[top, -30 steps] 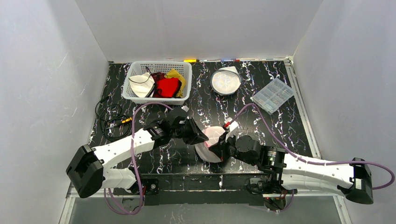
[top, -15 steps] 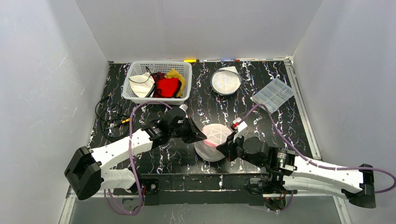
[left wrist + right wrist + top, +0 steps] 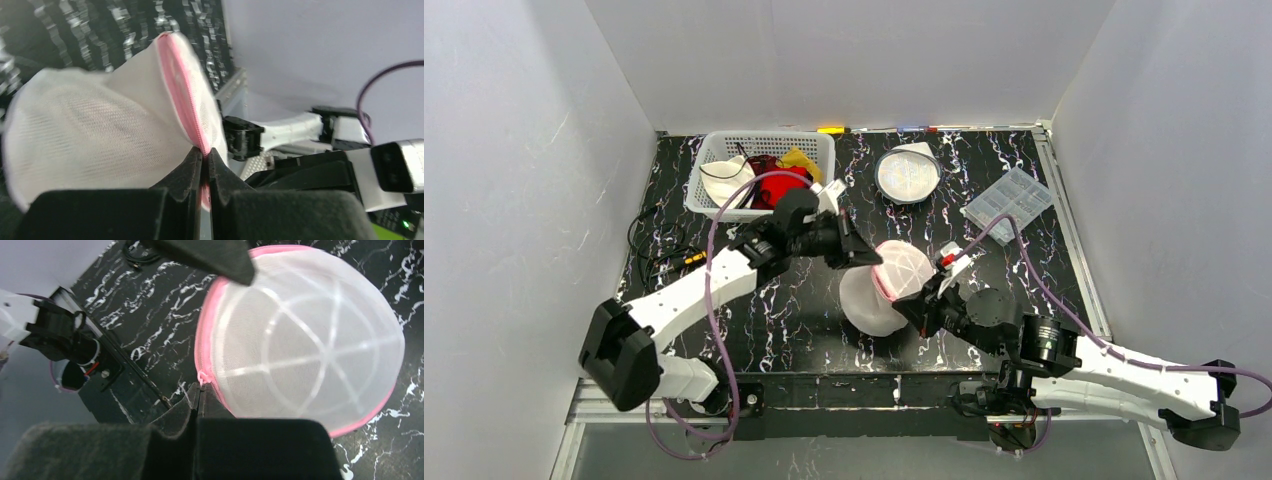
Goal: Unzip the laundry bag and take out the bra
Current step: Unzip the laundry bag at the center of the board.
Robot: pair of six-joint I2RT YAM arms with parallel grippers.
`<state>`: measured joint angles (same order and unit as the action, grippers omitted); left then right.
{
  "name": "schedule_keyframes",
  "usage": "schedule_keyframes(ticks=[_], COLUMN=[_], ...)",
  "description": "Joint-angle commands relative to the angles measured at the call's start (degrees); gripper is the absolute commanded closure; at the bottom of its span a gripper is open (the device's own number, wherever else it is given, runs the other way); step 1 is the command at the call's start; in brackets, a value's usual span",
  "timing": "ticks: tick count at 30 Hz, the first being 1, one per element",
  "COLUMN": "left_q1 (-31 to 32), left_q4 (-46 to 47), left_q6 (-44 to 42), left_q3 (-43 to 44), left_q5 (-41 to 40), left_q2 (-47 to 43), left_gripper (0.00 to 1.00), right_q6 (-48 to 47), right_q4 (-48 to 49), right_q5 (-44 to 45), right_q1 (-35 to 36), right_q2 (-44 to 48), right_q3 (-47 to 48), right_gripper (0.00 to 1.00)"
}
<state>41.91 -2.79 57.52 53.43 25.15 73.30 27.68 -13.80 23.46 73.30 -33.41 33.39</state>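
The laundry bag (image 3: 876, 298) is a white mesh dome with a pink zipper, held up over the table's middle between both arms. My left gripper (image 3: 873, 258) is shut on the bag's pink zipper edge (image 3: 182, 95), pinched at the tips (image 3: 205, 152). My right gripper (image 3: 913, 304) is shut on the small pink zipper pull (image 3: 202, 376), which sits at its fingertips (image 3: 200, 390) on the bag's rim. The mesh dome (image 3: 310, 340) shows white ribs. The bra is hidden.
A white basket (image 3: 764, 137) with red, yellow and white clothes stands at the back left. A round grey mesh item (image 3: 907, 172) lies at the back centre, a clear plastic box (image 3: 1008, 204) at the back right. A black cable (image 3: 659, 255) coils at the left.
The left gripper has shut on the zipper edge. Both arms have carried the bag away from the near edge, up and to the right, and the bag has tilted.
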Motion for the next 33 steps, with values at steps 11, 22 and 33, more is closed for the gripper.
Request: schedule_keyframes(ticks=[11,22,33], left_q1=[-0.82,-0.70,4.72], left_q4=[5.87,0.34,-11.86], left_q6=[-6.56,-4.71,8.11], left_q3=[-0.42,-9.47,-10.69], left_q5=[5.96,-3.83,-13.54], left_q2=[6.05,-4.34,-15.78], left_gripper=[1.00,0.48,0.22], right_q6=[1.43,3.35,2.46], right_q4=[6.35,9.66,10.74], right_q5=[-2.01,-3.10,-3.61], right_q1=[0.33,0.31,0.33], right_q2=[1.12,-3.24,-5.19], right_q3=[-1.82,-4.92,-4.21], right_gripper=[0.99,0.99,0.99])
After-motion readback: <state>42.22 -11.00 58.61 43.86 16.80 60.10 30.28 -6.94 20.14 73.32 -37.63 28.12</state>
